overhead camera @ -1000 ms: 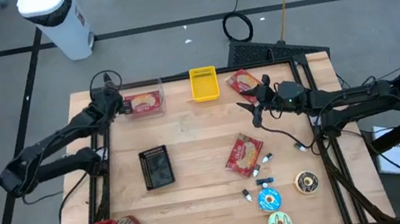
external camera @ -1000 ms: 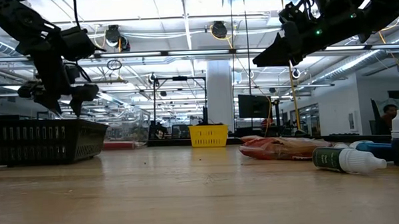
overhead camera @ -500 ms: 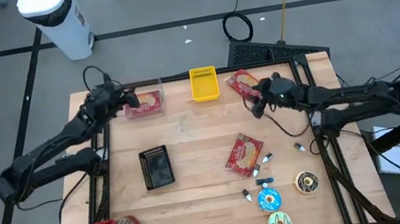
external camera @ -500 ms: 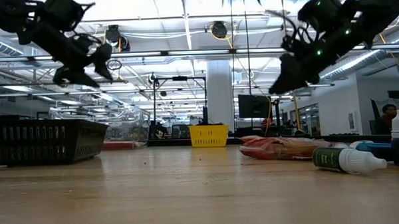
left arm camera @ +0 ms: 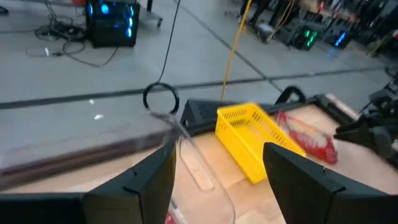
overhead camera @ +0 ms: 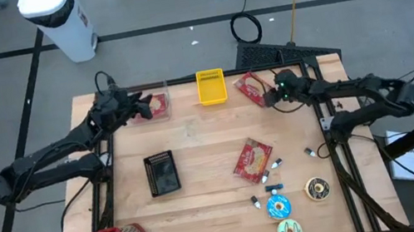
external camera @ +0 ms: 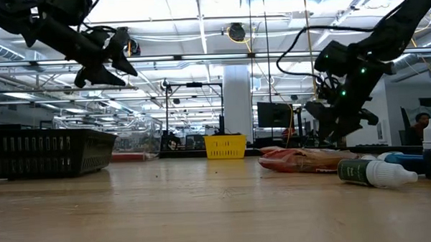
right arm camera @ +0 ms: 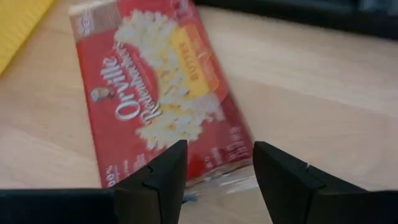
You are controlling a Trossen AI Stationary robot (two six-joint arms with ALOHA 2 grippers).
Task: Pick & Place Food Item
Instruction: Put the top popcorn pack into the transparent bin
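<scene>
Red wrapper fills my right wrist view: a butter popcorn packet [right arm camera: 163, 99] lies flat on the wooden table [overhead camera: 196, 151] near the far edge, just beside the yellow basket [overhead camera: 211, 86]. My right gripper [overhead camera: 277, 92] hangs low over the near end of that packet, jaws partly open and holding nothing; the packet sits ahead of my two fingers [right arm camera: 155, 174], not yet between them. From table height the packet shows no lift; it lies on the wood.

My left gripper [overhead camera: 140, 104] is up in the air at the far left corner, over the clear plastic bin [overhead camera: 156, 106] in which another red packet lies. Its jaws are also partly open and empty, pointing out past the yellow basket.

A second popcorn packet [overhead camera: 252, 159] lies mid-table, well apart from both of my grippers, and a black mesh basket [overhead camera: 162, 174] sits left of it.

As I judge it, the pick is only at the approach stage: nothing is grasped and nothing is being carried. What is left is to come down around the far packet, close on it, lift it and set it in a container, which one I cannot tell from here.
</scene>
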